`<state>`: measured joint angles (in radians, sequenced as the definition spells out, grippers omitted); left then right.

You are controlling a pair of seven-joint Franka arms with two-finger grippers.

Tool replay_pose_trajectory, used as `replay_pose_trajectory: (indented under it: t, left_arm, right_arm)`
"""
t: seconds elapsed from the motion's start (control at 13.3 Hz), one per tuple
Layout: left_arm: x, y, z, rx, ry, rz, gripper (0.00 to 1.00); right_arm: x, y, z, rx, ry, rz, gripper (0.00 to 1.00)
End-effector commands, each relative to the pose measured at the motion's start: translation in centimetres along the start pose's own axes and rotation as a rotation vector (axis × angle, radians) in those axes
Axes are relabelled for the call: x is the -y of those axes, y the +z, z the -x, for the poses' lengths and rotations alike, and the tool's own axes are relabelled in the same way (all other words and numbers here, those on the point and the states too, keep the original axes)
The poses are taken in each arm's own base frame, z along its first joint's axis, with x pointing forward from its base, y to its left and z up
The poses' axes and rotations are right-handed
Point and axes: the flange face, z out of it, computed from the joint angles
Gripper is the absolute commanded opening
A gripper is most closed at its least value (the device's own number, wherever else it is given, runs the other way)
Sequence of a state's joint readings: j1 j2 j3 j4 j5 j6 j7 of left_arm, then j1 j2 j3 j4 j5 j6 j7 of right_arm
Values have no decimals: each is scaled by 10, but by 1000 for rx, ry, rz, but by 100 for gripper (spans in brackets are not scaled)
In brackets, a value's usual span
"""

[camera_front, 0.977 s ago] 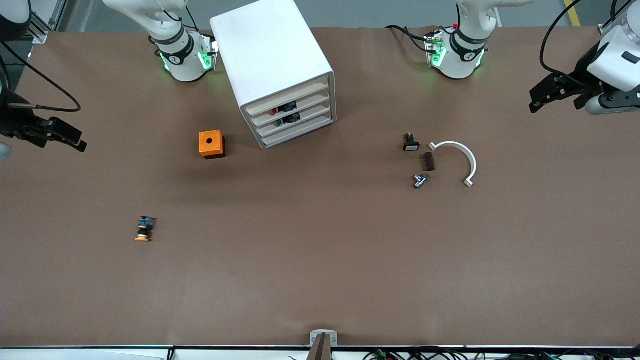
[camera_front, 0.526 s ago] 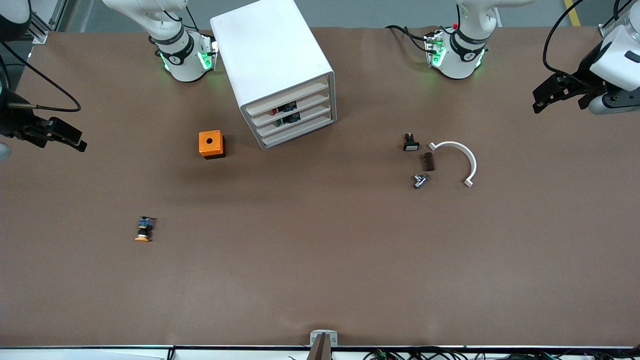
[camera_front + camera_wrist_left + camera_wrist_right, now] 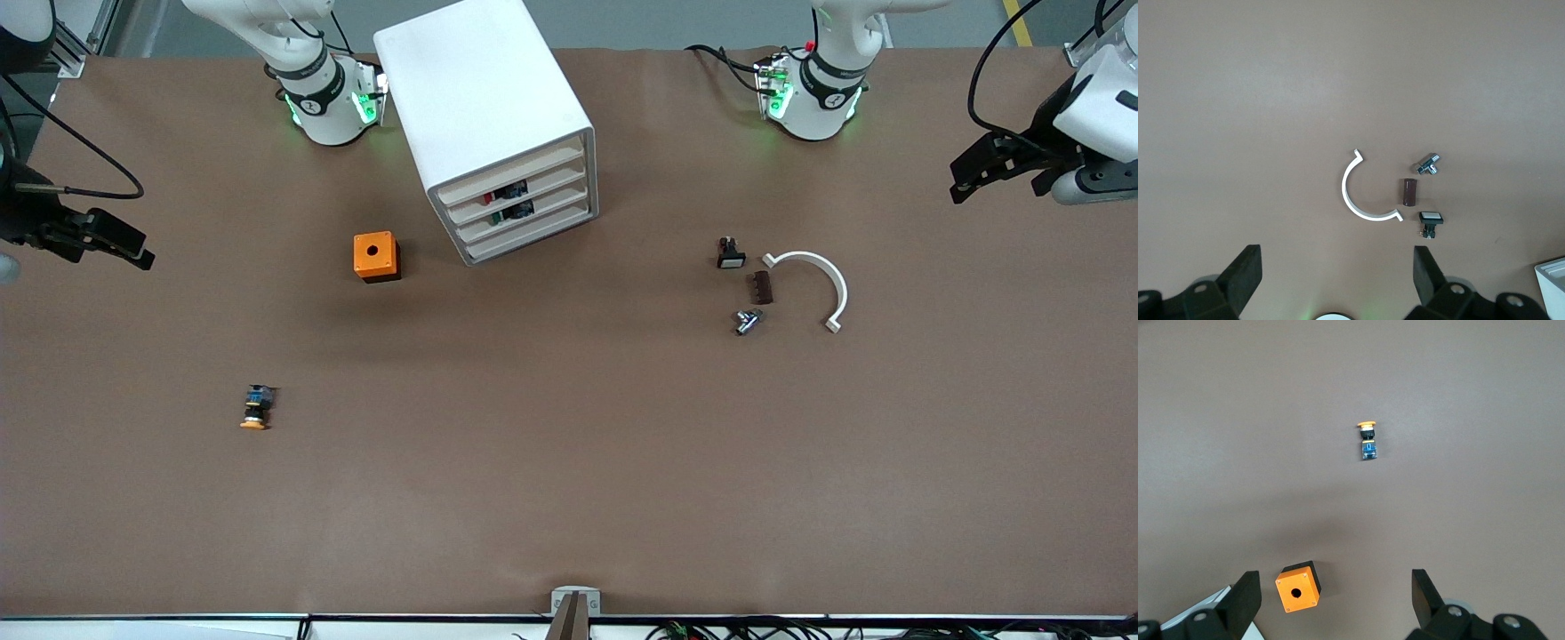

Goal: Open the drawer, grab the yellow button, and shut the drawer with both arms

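The drawer (image 3: 513, 174) (topmost) sits shut; the orange-capped button (image 3: 256, 408) lies sideways on the table.

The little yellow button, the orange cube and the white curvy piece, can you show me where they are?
button (image 3: 255, 408), front view, on its black body.
orange cube (image 3: 374, 252), front view, on its top face beside the hole.
white curved piece (image 3: 831, 277), front view, on the arc's middle.

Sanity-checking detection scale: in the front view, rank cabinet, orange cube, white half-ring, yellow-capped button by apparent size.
1. White box cabinet with four drawers
2. White plastic half-ring
3. Orange cube with a round hole, close to the half-ring in spread but solid
4. Small push button with orange-yellow cap
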<state>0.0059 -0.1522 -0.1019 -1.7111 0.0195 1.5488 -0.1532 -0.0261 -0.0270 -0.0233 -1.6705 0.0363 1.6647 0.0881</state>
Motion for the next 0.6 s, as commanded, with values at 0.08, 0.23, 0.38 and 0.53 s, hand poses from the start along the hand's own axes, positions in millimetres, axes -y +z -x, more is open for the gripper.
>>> replay_pose_trajectory:
  t: [0.08, 0.23, 0.38, 0.53]
  left_arm:
    - [3, -5, -2, 1, 15, -6, 100]
    - [4, -5, -3, 2, 14, -4, 100]
    - [4, -4, -3, 4, 9, -3, 100]
    - [3, -4, -3, 7, 11, -2, 100]
  right_arm:
    - [2, -5, 6, -5, 10, 6, 100]
    - [2, -4, 6, -5, 10, 6, 100]
    - [2, -4, 6, -4, 10, 6, 100]
    - [2, -4, 6, -5, 10, 6, 100]
